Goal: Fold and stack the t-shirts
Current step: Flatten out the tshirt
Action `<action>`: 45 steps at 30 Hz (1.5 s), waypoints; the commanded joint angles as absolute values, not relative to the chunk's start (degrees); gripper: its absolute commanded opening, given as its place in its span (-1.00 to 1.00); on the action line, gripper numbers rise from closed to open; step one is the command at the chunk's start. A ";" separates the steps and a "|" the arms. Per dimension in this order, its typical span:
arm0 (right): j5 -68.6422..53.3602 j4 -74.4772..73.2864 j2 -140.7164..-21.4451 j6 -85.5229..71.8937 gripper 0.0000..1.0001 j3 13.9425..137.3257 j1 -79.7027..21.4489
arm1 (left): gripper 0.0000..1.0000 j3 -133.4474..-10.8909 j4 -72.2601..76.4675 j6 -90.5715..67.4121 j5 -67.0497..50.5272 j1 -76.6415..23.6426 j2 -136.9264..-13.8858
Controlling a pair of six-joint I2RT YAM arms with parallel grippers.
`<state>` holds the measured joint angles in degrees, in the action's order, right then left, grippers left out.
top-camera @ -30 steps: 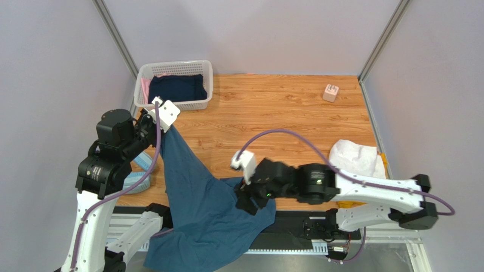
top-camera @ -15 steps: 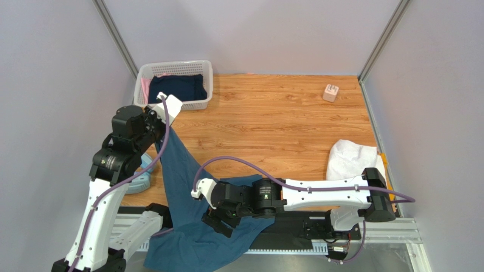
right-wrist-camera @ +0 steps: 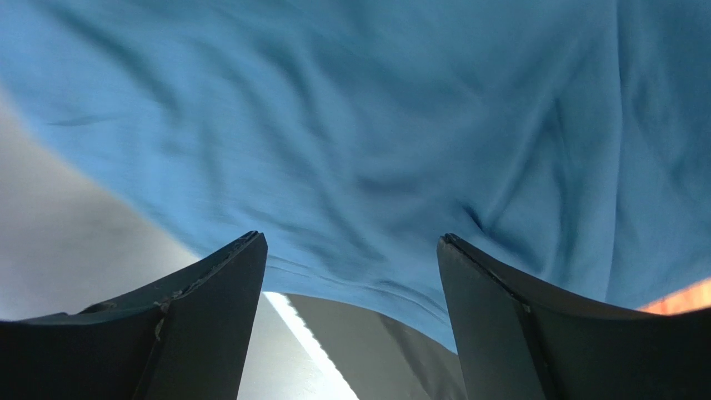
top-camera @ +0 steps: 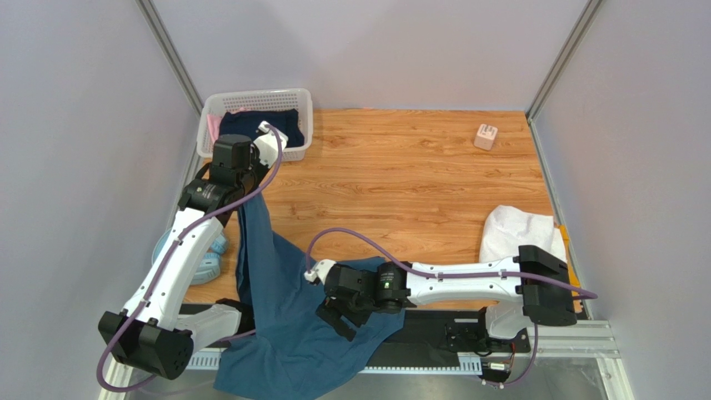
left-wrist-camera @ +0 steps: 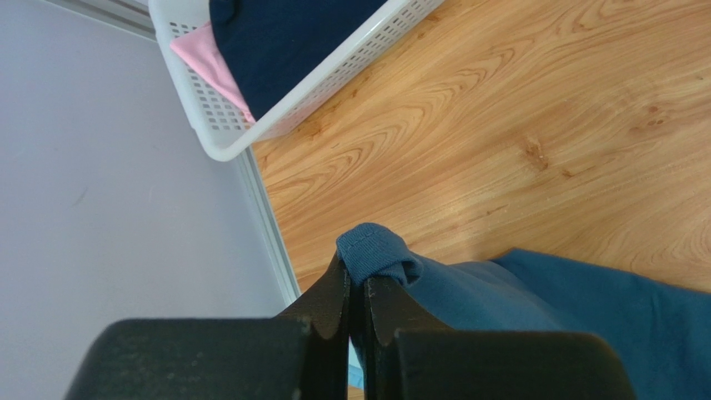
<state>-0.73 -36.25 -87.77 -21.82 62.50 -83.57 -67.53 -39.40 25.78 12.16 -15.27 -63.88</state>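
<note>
A large teal-blue t-shirt (top-camera: 284, 321) hangs from a raised corner and trails down over the table's near edge. My left gripper (top-camera: 243, 198) is shut on that hemmed corner (left-wrist-camera: 373, 250), held above the wood in front of the basket. My right gripper (top-camera: 335, 320) hovers open over the shirt's lower part near the front edge. In the right wrist view its fingers (right-wrist-camera: 221, 275) stand wide apart with the teal cloth (right-wrist-camera: 375, 125) beyond them and nothing between them. A folded white t-shirt (top-camera: 521, 233) lies at the right edge, with a mustard-yellow one (top-camera: 567, 243) peeking from under it.
A white lattice basket (top-camera: 250, 97) at the back left holds a dark navy garment (top-camera: 260, 127) and something pink (top-camera: 214, 127). A small pink-white cube (top-camera: 486, 136) sits at the back right. Pale-blue rounded items (top-camera: 207, 260) lie by the left arm.
My left arm has come down lower in front of the basket, bringing the shirt's corner with it. My right gripper opened wider and came down over the shirt's lower part.
</note>
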 commanded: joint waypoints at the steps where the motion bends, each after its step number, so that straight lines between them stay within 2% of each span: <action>1: -3.69 -31.64 -83.42 -26.54 0.61 55.74 -82.09 | -1.00 -68.12 -34.54 24.26 13.88 -15.03 -62.40; 9: -3.25 -32.70 -81.56 -28.65 0.60 51.24 -80.16 | -1.00 -68.99 -35.16 23.03 12.22 -15.03 -62.40; 14: -4.65 -30.16 -84.10 -28.74 0.47 50.98 -79.46 | -1.00 -69.26 -35.68 23.12 11.86 -15.03 -62.49; 21: -8.08 -28.04 -86.75 -28.39 0.42 50.19 -77.79 | -1.00 -70.57 -36.91 23.03 11.43 -15.03 -62.14; 24: -10.02 -27.95 -87.71 -27.95 0.31 50.36 -76.82 | -1.00 -71.36 -37.18 22.76 11.16 -14.94 -62.14; 27: -11.69 -28.21 -89.29 -27.69 -0.19 51.23 -75.94 | -1.00 -72.15 -37.70 22.33 10.81 -15.03 -62.32; 28: -11.95 -28.39 -89.56 -27.77 -0.70 51.50 -75.85 | -1.00 -72.25 -37.79 22.24 10.72 -15.03 -62.23; 29: -12.04 -28.74 -89.91 -27.69 -0.93 51.76 -75.50 | -1.00 -72.25 -37.79 22.06 10.64 -15.03 -62.05; 30: -11.95 -29.00 -90.17 -27.86 -1.00 52.03 -75.41 | -1.00 -72.07 -37.88 22.06 10.46 -15.03 -61.96; 37: -7.59 -31.81 -86.94 -29.97 -1.00 50.72 -70.33 | -1.00 -71.28 -38.06 22.76 10.72 -15.03 -60.47; 40: -3.88 -35.58 -78.95 -30.06 -1.00 49.40 -61.55 | -1.00 -71.80 -38.84 22.15 9.32 -15.03 -59.94; 43: -3.34 -37.26 -71.56 -28.74 -1.00 49.92 -44.63 | -1.00 -73.03 -39.81 21.10 7.21 -15.03 -59.59; 45: -4.13 -37.00 -69.62 -26.73 -1.00 51.76 -37.91 | -1.00 -73.83 -40.60 20.39 6.33 -15.03 -59.33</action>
<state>-7.46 -34.70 -75.40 -28.84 49.32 -50.54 -70.28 -40.07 22.96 9.02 -15.27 -60.95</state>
